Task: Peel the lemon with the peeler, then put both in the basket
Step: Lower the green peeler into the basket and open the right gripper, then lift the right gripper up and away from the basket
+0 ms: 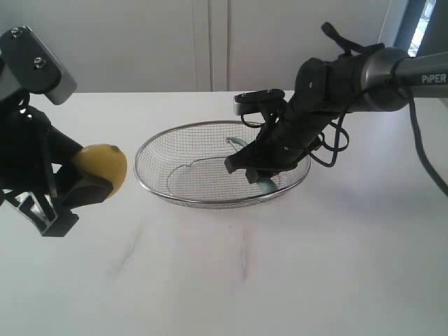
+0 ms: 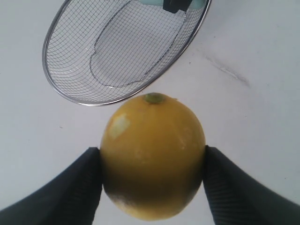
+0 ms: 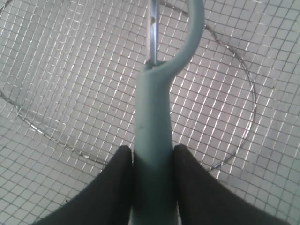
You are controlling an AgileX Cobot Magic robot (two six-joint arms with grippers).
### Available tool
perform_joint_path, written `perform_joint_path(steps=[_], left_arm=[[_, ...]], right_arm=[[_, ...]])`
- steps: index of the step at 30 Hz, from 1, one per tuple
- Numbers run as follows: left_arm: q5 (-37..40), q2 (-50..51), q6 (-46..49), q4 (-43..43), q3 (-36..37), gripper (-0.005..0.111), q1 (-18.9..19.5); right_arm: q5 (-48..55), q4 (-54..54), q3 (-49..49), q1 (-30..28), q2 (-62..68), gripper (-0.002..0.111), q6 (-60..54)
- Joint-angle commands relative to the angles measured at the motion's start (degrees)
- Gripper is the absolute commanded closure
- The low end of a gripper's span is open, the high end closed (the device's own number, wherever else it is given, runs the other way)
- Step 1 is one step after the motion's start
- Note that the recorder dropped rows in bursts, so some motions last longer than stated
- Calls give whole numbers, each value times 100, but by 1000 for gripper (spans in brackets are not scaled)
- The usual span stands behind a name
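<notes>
My left gripper (image 1: 87, 183) is shut on the yellow lemon (image 1: 102, 168), holding it above the table left of the basket (image 1: 154, 143). In the left wrist view the lemon (image 2: 152, 157) sits squeezed between both black fingers (image 2: 70, 187), nub end toward the basket (image 2: 61, 75). My right gripper (image 1: 253, 171) is low inside the basket's right half, shut on the teal peeler (image 1: 266, 185). In the right wrist view the peeler handle (image 3: 152, 140) is clamped by the fingers (image 3: 115, 187) just over the wire mesh (image 3: 70, 70), its blade head pointing away.
The basket stands mid-table on a white tabletop (image 1: 245, 280). A faint smudge (image 2: 227, 70) marks the table beside the basket. The right arm (image 1: 350, 77) reaches in over the basket's right rim. A white wall lies behind.
</notes>
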Motion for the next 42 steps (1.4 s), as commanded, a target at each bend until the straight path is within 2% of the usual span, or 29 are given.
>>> perform_joint_path(steps=[1,7,18,21,28,31,37,42], left_arm=[[-58,-66,-63,-104,-38,107,-18],[-58,-66,-63,-104,-38,107,-18],[-58,-66,-63,-104,-38,107,-18],[-58,-66,-63,-104,-38,107,-18],[-58,-66,-63,-134,-38,107,-18],[-58,-66,-63,-151,-38,107,-18],[-58,-66,-63,-151,-38,107,-18],[-58,-66,-63,-164,-38,107,-18]], right_arm=[[-202,10,-28,-2,-1,108,-8],[-661,-3,-28,-2,10,108,-8],[-531,-11,-28,-2,291,107,-185],[-478,-11,-28,-2,328,97,-281],[-331,34,-28,-2,328,63,-280],[-274,102,-28,-2,218,55,-269],[-153,307,-234,-2,-349,53,-269],[576,315,-428,-2,-1038,53,-243]])
